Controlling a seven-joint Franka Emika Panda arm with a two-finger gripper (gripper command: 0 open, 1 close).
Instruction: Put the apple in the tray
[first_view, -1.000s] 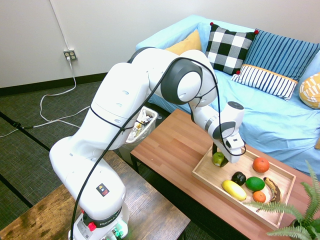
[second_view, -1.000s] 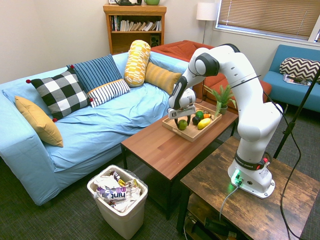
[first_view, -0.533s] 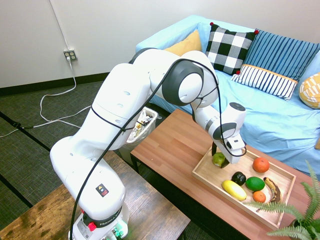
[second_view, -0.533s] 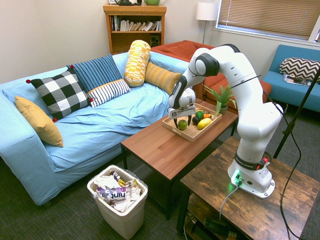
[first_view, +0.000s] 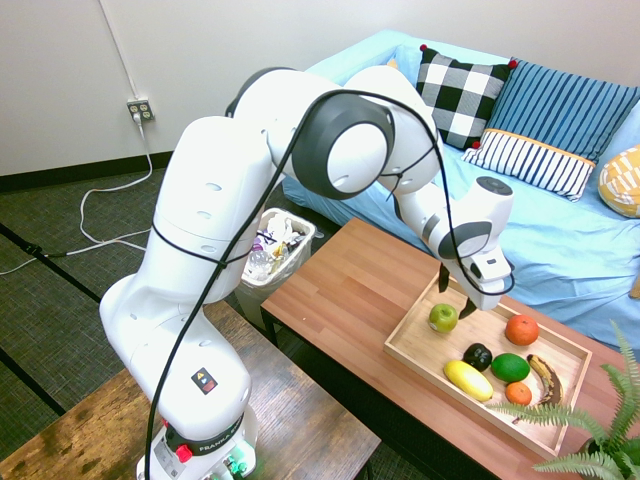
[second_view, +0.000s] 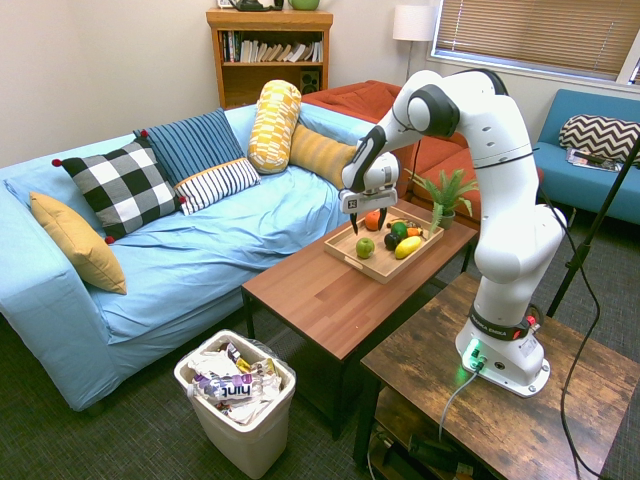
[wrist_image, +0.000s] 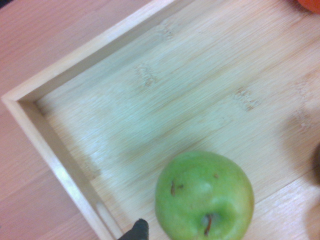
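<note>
Jaws (first_view: 456, 292), now raised and spread apart, with the released apple (first_view: 443, 318) below them on the tray (first_view: 400, 335); placement appears complete.

"FRANKA" on arm (first_view: 208, 443), "hint" on bottle (second_view: 224, 388)

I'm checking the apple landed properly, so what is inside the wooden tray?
The tray holds the green apple, other round fruits and a banana; whatever lies directly beneath them is hidden.

The apple (wrist_image: 204, 195), round and yellow-green with brown marks and a stem in its dimple, rests inside the tray (wrist_image: 135, 115), a shallow, flat-lying rectangle of light wood with low sides.
</note>
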